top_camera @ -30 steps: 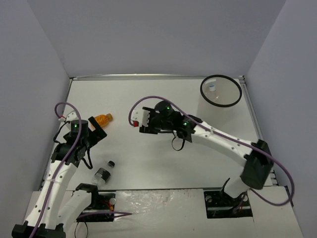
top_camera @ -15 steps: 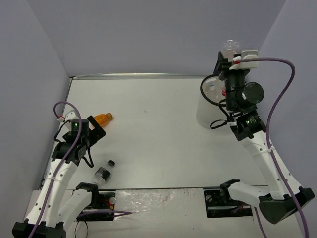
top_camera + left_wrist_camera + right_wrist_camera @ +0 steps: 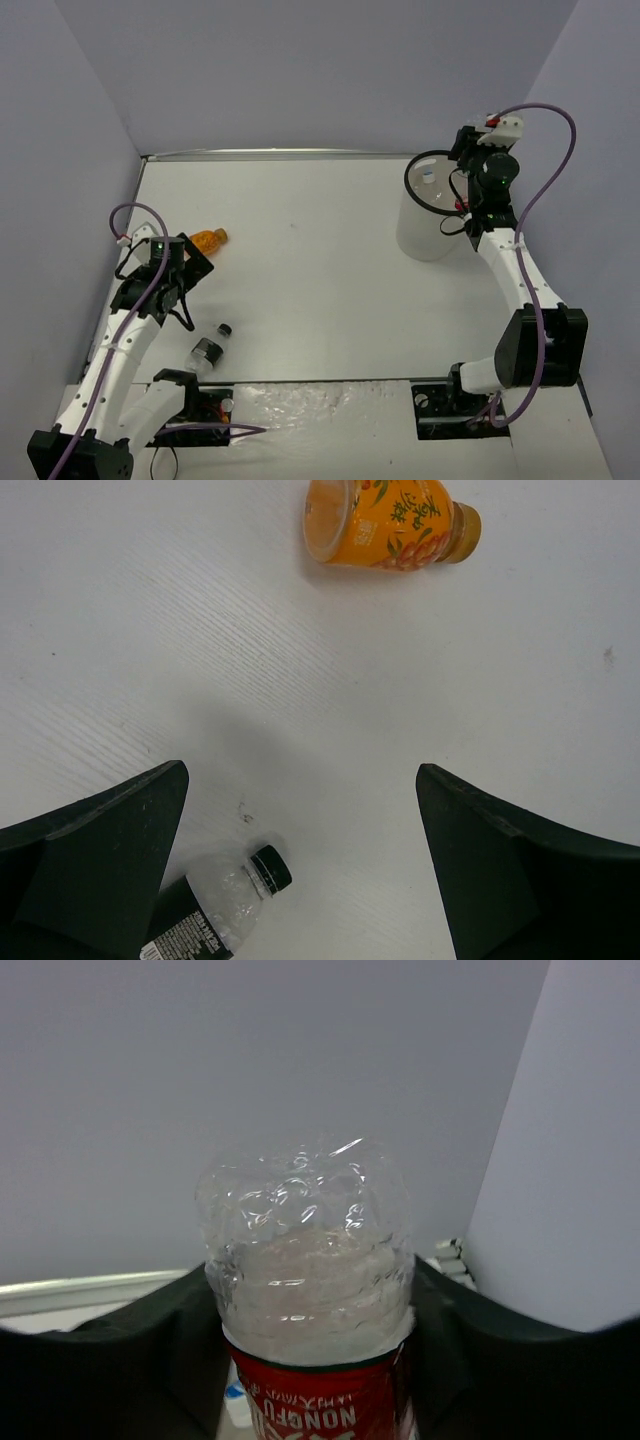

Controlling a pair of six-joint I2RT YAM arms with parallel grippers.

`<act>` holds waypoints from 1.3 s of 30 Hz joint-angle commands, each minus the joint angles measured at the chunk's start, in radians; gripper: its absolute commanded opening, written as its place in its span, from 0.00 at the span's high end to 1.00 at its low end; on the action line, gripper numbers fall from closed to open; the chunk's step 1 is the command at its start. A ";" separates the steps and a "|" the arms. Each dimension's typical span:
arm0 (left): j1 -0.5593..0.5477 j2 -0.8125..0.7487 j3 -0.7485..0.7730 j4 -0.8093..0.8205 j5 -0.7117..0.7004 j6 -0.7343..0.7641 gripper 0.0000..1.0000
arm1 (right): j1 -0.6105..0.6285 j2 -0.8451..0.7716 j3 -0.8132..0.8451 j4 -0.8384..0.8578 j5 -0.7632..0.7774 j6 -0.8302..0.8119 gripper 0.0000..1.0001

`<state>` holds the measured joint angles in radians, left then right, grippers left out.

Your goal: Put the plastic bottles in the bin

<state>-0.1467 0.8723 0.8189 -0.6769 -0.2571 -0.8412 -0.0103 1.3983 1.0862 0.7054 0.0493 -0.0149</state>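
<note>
Top external: right gripper (image 3: pixel 463 148) lower, clamping bottle (image 3: pixel 310 1260)

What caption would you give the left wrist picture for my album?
Open left gripper over the table, an orange bottle lying ahead, a black-capped bottle beside one finger.

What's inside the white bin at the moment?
A small clear bottle with blue on it shows inside the bin, near its left wall. The right gripper, holding the red-labelled bottle, covers the opening's right part, so anything there is hidden.
</note>
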 commanded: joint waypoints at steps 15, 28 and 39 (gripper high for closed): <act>0.069 0.232 0.141 0.077 -0.131 -0.109 0.03 | -0.022 -0.351 -0.105 -0.019 -0.360 0.114 0.00; 0.176 0.566 0.300 0.124 -0.022 -0.386 0.03 | 0.153 -0.630 -0.397 0.056 -0.320 0.264 0.00; -0.014 0.560 0.249 0.177 -0.257 -0.893 0.03 | 0.153 -0.571 -0.406 0.038 -0.285 0.235 0.00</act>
<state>-0.1078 1.4154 0.9938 -0.5128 -0.4001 -1.5215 0.1387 0.8072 0.6651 0.6541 -0.2575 0.2332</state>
